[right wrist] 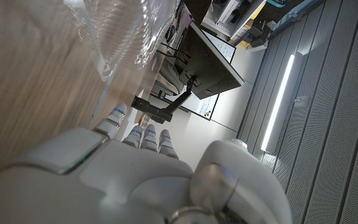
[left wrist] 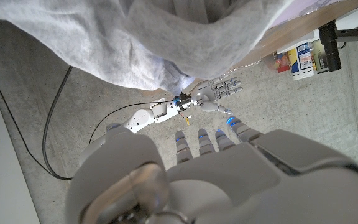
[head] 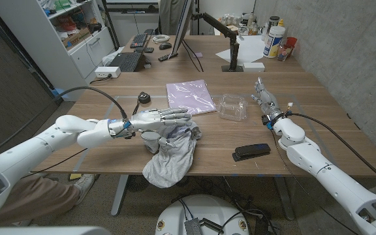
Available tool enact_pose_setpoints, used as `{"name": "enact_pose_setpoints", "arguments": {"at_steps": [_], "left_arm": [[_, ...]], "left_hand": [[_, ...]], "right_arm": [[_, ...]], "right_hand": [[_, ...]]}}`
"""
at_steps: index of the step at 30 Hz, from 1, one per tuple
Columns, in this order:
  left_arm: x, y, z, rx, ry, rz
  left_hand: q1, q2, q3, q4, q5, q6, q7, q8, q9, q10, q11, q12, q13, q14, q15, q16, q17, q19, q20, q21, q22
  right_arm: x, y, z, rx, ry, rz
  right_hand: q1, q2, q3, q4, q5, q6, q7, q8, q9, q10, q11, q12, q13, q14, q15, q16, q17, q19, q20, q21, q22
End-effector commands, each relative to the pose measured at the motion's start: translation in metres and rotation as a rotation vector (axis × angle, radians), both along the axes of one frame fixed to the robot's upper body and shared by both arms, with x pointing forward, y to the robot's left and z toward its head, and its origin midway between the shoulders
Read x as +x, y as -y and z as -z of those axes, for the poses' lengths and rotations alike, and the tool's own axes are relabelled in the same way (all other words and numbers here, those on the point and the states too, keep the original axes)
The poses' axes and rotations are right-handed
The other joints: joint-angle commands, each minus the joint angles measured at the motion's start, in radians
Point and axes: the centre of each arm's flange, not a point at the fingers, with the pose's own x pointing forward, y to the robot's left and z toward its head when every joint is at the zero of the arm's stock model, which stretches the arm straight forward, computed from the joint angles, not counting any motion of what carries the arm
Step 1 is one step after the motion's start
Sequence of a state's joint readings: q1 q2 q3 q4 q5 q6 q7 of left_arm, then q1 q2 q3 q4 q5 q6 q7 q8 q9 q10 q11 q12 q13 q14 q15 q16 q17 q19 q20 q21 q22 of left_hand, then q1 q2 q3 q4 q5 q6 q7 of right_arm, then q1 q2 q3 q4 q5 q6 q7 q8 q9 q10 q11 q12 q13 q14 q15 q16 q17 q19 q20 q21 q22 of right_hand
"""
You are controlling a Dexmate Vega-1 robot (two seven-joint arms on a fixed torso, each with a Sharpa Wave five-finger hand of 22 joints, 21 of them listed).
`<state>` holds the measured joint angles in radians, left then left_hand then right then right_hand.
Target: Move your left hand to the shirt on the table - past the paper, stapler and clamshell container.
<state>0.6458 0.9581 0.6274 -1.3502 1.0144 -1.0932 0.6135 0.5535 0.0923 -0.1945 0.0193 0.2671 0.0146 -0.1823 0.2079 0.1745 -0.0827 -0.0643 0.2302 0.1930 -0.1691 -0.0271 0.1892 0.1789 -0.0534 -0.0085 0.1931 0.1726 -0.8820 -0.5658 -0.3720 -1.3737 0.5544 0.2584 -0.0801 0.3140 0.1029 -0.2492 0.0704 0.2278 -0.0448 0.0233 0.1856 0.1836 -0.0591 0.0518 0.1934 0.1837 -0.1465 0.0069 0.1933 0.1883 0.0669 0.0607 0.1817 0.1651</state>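
Observation:
The grey-white shirt (head: pixel 172 155) lies crumpled at the table's front, and part of it hangs over the edge. My left hand (head: pixel 160 119) reaches over the shirt's far end with its fingers straight and close together, holding nothing; contact with the cloth is not clear. In the left wrist view the shirt (left wrist: pixel 135 37) hangs close in front of my left hand (left wrist: pixel 229 180). Beyond lie the purple paper (head: pixel 189 96) and the clear clamshell container (head: pixel 232 107). The black stapler (head: pixel 250 152) sits near the front right. My right hand (head: pixel 265 99) stands open beside the container (right wrist: pixel 123 31).
A small black device (head: pixel 144 97) with a cable lies left of the paper. At the back stand a keyboard (head: pixel 126 62), a monitor (head: pixel 185 26) on an arm, and bottles (head: pixel 274 38). Bare wood (head: pixel 318 111) stretches to the right.

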Motion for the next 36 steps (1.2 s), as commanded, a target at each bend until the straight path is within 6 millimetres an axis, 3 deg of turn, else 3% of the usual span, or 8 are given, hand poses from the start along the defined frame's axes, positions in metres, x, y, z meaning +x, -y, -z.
{"name": "enact_pose_setpoints", "arguments": {"at_steps": [1,36], "left_arm": [[0.002,0.002,0.002,0.008,0.007,0.008],[0.012,0.021,0.005,0.02,0.078,0.052]], "left_hand": [[0.014,-0.003,-0.001,-0.009,0.002,0.006,-0.002,0.003,0.005,0.004,-0.001,0.005,0.005,-0.023,-0.061,0.002,0.003,0.007,-0.002,0.004,0.002],[0.023,-0.001,0.003,-0.016,-0.002,0.009,0.002,-0.006,0.005,0.008,0.0,0.004,0.005,-0.024,-0.057,-0.001,0.003,0.006,0.002,0.002,0.002]], "right_arm": [[-0.001,0.001,-0.001,-0.002,-0.001,0.003],[-0.003,0.011,0.003,-0.002,-0.005,0.018]], "right_hand": [[0.006,0.009,-0.001,0.001,0.0,-0.001,-0.002,0.007,0.003,-0.005,-0.002,0.002,0.004,-0.005,-0.001,0.001,0.002,-0.003,0.007,0.005,0.004],[0.007,0.009,0.0,0.0,-0.001,0.005,-0.004,0.009,0.003,-0.005,-0.002,0.002,0.004,-0.007,-0.001,0.001,0.001,-0.004,0.006,0.006,0.004]]}}
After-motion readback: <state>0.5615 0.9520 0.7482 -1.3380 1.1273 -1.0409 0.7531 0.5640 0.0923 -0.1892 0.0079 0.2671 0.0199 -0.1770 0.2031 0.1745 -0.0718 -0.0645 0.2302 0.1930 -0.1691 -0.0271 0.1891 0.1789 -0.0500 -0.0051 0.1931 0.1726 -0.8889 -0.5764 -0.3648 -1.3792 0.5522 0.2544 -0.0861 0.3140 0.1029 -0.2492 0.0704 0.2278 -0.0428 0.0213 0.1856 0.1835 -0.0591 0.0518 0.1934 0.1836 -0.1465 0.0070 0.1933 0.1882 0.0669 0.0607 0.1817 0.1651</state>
